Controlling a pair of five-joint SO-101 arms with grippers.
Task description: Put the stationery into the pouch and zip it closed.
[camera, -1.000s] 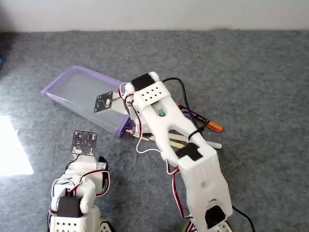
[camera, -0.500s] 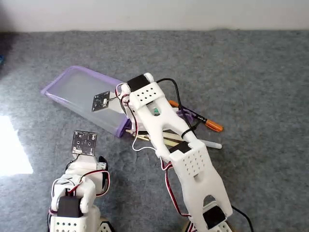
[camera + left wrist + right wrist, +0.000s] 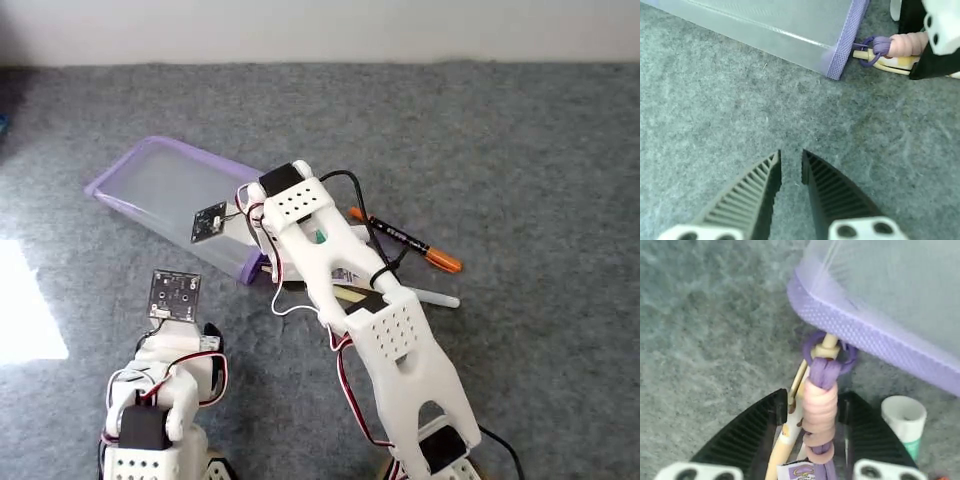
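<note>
The translucent pouch [image 3: 165, 190] with purple edging lies at the left of the grey carpet, also in view as pouch [image 3: 765, 25] and pouch [image 3: 890, 300]. At its near corner hangs a pink and purple zipper pull [image 3: 821, 410], looped around a pencil end. My right gripper [image 3: 812, 397] is shut on that zipper pull [image 3: 895, 46], with a yellow pencil [image 3: 790, 430] pinched beside it. Its arm [image 3: 310, 215] covers that corner. My left gripper [image 3: 791, 157] hovers over bare carpet short of the pouch, fingers nearly together and holding nothing.
A black marker with orange caps [image 3: 405, 242] lies right of the right arm. Below it are a white pen [image 3: 435, 298] and pencils [image 3: 350, 293]. A white tube [image 3: 904, 420] stands by the pouch corner. The left arm [image 3: 165, 400] sits at the near left.
The right arm has shifted left toward the pouch's corner, uncovering more of the marker. The left arm has not moved.
</note>
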